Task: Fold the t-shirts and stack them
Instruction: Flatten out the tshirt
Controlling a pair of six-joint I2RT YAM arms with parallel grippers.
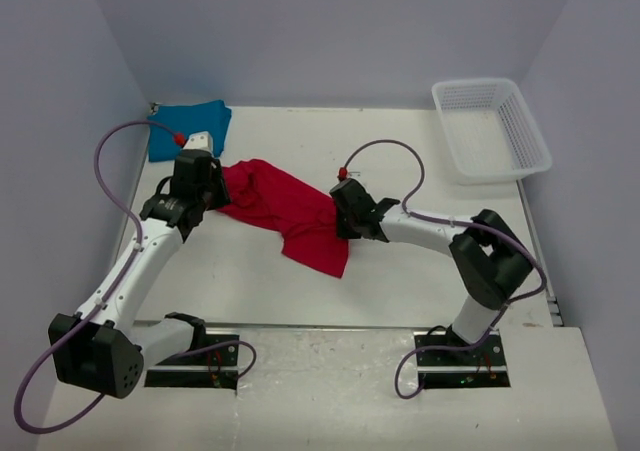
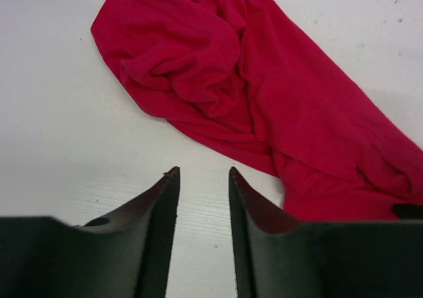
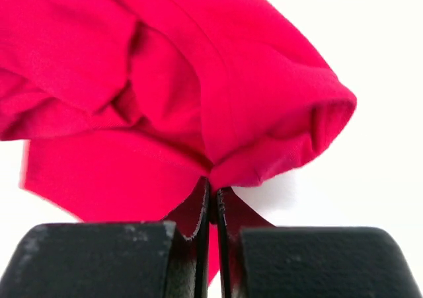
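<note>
With the right gripper (image 3: 213, 187) pinching just a thin fold of the crumpled red t-shirt (image 1: 285, 211) mid-table and the left gripper (image 2: 203, 174) spread empty beside it, a one-sided pull could bunch it worse; the teal t-shirt (image 1: 188, 129) lies far left.

A white table (image 1: 400, 271) sits evenly lit inside plain pale lavender walls (image 1: 330, 31) on three sides.
</note>
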